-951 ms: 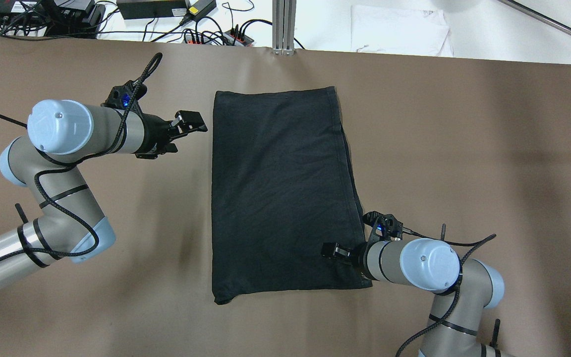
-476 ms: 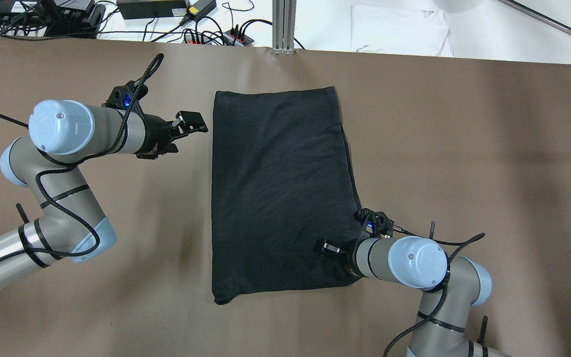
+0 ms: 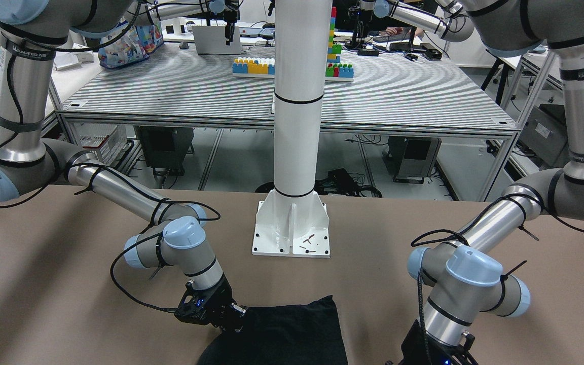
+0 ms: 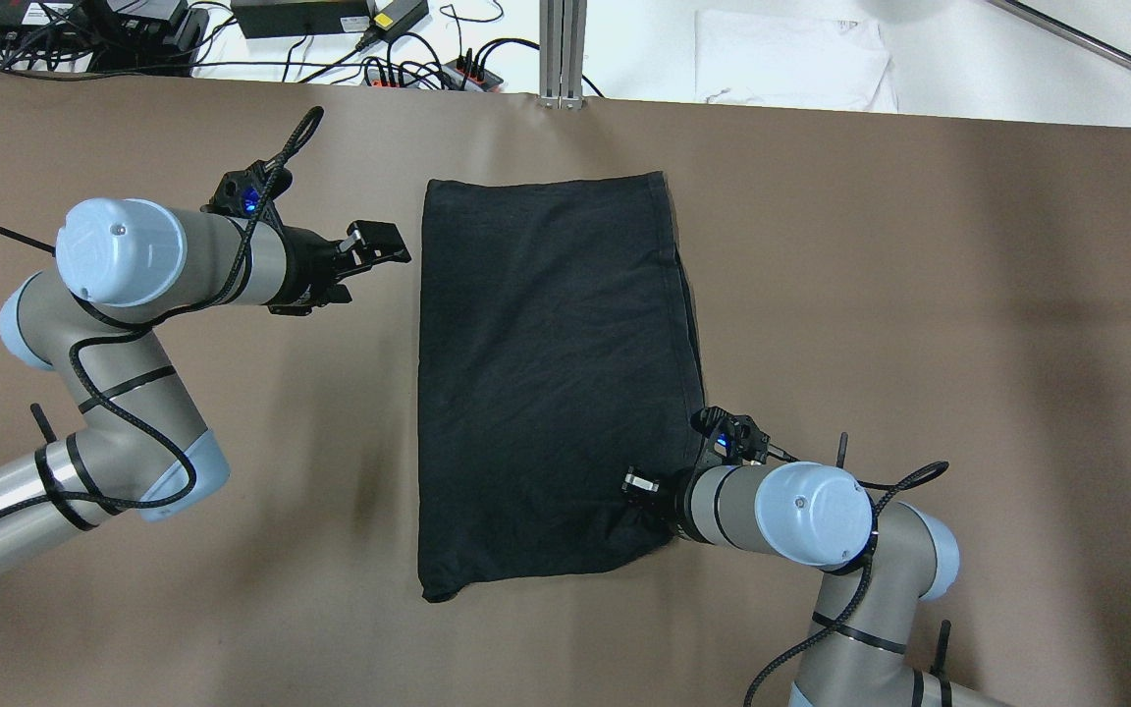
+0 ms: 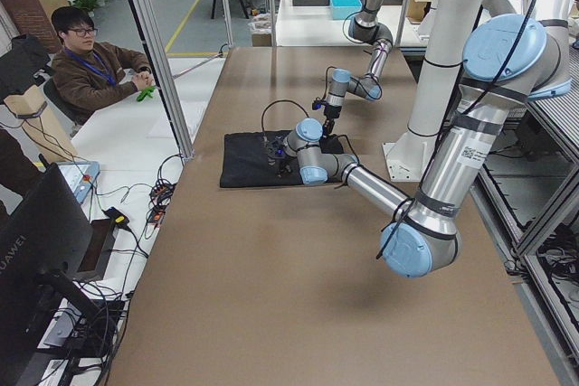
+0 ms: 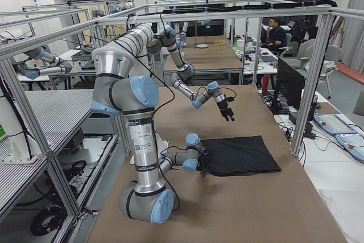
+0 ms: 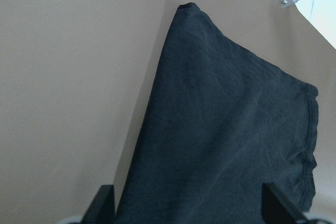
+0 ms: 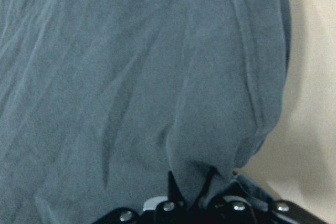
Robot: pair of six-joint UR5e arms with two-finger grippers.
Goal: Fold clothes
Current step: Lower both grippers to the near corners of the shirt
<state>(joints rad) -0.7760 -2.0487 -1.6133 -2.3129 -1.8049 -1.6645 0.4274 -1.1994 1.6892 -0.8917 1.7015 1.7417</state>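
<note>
Black garment [image 4: 546, 383] lies spread as a rough rectangle in the middle of the brown table [image 4: 919, 295], its long sides running away from the robot, with the white pillar base [image 3: 292, 228] standing apart from its near end. You can see the right gripper [image 4: 636, 488] at the near right corner, its fingers clamped on the fabric; the right wrist view shows the cloth bunched into a peak between them, and the corner is gathered in from the straight right-hand hem. The left gripper [image 4: 374, 265] hangs over bare table just beside the left edge, close to the far left corner, touching nothing. Its fingers [image 7: 104, 203] stand wide apart, and the left wrist view looks between them along the cloth toward the far corner.
</note>
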